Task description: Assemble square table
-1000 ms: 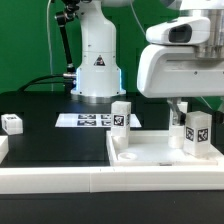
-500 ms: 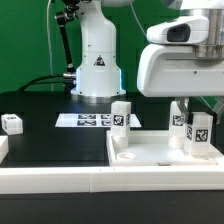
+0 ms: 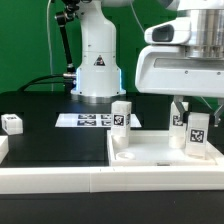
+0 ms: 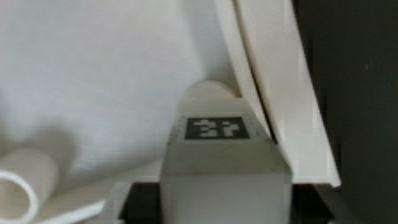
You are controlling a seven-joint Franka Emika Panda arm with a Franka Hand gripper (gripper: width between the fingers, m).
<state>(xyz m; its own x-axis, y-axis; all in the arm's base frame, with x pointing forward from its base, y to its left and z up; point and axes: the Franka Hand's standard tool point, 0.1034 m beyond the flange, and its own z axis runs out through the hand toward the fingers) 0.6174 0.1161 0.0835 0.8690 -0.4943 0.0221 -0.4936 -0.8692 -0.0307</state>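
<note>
Wrist view: gripper point(image 4: 217, 203) is pinching the upright leg point(image 4: 219, 130). Leg is standing directly beneath it, hugging the tabletop point(image 4: 107, 70) rim.

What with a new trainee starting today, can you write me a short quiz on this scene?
1. True or false: every leg stands on the top.
2. In the exterior view, how many legs stand on the top?
3. The hand is at: A) the loose leg; B) the marker board; C) the front leg.

Key
1. False: the loose leg sits apart on the table, at the exterior view's left.
2. Three: the left leg, the rear leg and the front leg.
3. C: the wrist view shows that leg between the fingers.
</note>
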